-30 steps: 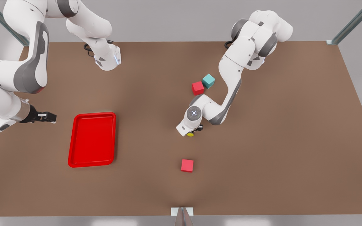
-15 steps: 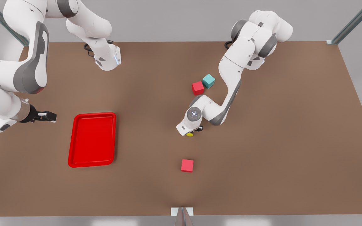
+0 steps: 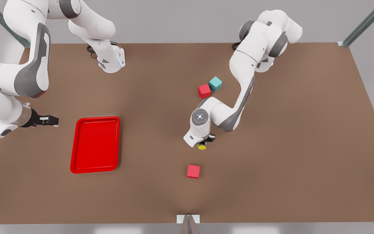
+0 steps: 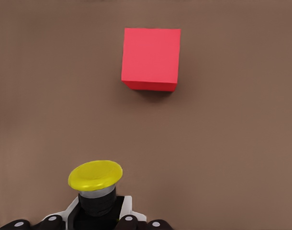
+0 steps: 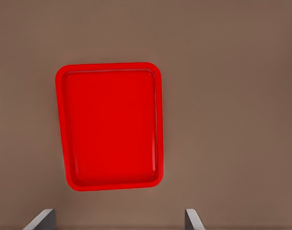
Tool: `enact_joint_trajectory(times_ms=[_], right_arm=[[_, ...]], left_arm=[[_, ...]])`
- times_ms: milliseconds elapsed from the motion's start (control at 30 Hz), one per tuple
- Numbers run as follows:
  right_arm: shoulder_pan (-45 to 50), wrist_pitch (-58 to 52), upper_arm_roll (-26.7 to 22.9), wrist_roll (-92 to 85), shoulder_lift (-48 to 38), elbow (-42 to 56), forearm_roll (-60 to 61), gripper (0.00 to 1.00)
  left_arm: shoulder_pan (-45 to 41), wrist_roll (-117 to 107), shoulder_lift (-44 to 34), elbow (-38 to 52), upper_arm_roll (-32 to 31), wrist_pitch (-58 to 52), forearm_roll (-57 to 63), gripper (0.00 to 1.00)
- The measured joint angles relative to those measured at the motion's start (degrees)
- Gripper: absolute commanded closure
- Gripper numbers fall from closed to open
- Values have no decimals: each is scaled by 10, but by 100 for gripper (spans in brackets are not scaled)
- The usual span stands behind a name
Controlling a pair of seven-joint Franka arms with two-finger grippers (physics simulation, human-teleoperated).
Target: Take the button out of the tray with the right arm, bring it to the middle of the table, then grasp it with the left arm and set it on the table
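We find the left gripper (image 3: 203,141) near the middle of the table (image 3: 287,136), fingers clamped on the grey-and-black body of the button (image 3: 202,147), whose yellow cap (image 4: 95,174) points toward a red cube (image 3: 193,171) lying close by. Behind that arm, a second red cube (image 3: 204,91) touches a teal cube (image 3: 215,84). At the front view's left, the right gripper (image 3: 51,121) waits beside the tray (image 3: 95,165), its fingers spread apart in the right wrist view, the tray's red floor bare.

Glossy red tray (image 3: 95,144), matt brown table (image 3: 291,136)
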Motion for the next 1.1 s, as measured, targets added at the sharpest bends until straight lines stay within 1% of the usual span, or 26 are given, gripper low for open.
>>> enact_joint_trajectory(times_ms=[100,233,333,400,567,900,933,1100], right_arm=[[0,0,0,-1,0,0,0,0],[0,0,0,-2,0,0,0,0],[0,0,0,-2,0,0,0,0],[0,0,0,-2,0,0,0,0],[0,-1,0,-3,0,0,0,0],[-1,-5,0,-4,-1,1,0,0],[-1,-5,0,-4,-1,1,0,0],[-1,-7,0,-5,-1,1,0,0]], left_arm=[[-23,-120,-6,4,2,-52,125,51],[-80,-314,7,2,1,-124,309,51],[-118,-454,43,1,1,-156,416,51],[-135,-539,62,1,1,-169,465,51],[-149,-729,107,2,0,-186,542,51],[-155,-989,173,-2,-1,-176,578,51],[-156,-1008,174,-2,-1,-175,581,0],[-161,-1085,175,-3,-1,-173,588,0]])
